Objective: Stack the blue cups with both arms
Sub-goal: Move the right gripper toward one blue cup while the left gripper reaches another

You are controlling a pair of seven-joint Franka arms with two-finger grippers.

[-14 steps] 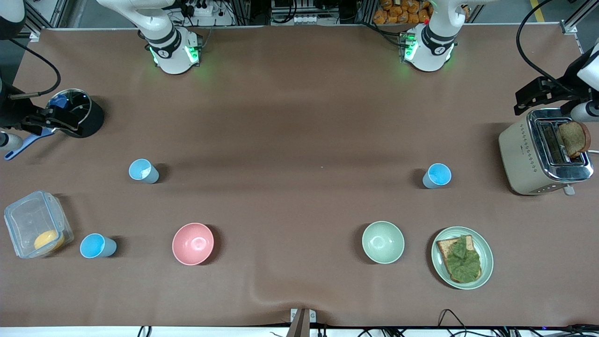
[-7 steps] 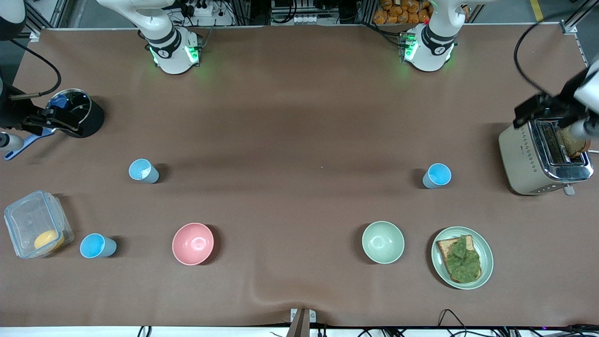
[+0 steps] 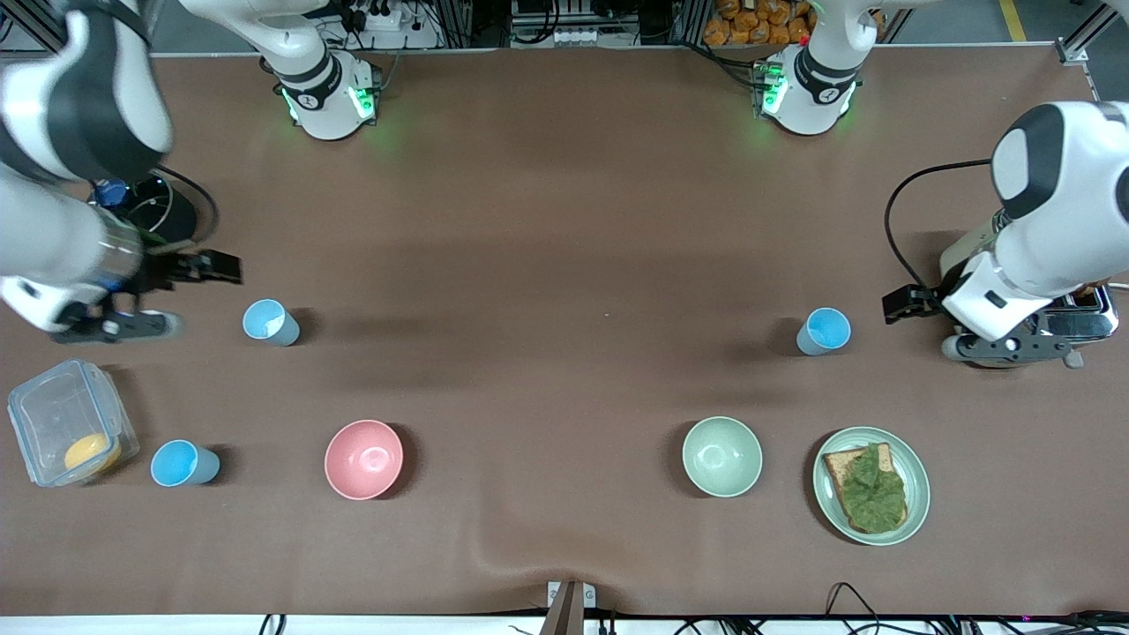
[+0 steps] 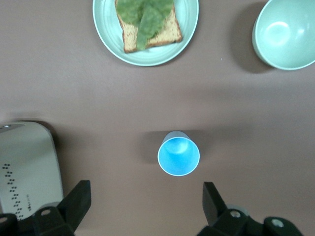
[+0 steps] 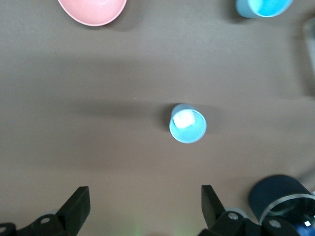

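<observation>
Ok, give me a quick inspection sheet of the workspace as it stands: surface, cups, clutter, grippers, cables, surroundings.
Surface: brown table cover, a wrinkle at its camera edge.
Job's things: three blue cups upright, unstacked: pale blue cup and sky blue cup toward the right arm's end, another sky blue cup toward the left arm's end.
Clutter: pink bowl, green bowl, plate with leaf-topped toast, toaster, clear box, black pot.
Grippers: left gripper open over its sky blue cup; right gripper open over the pale blue cup.
Cables: black cable on the left arm.
Surroundings: arm bases lit green.
</observation>
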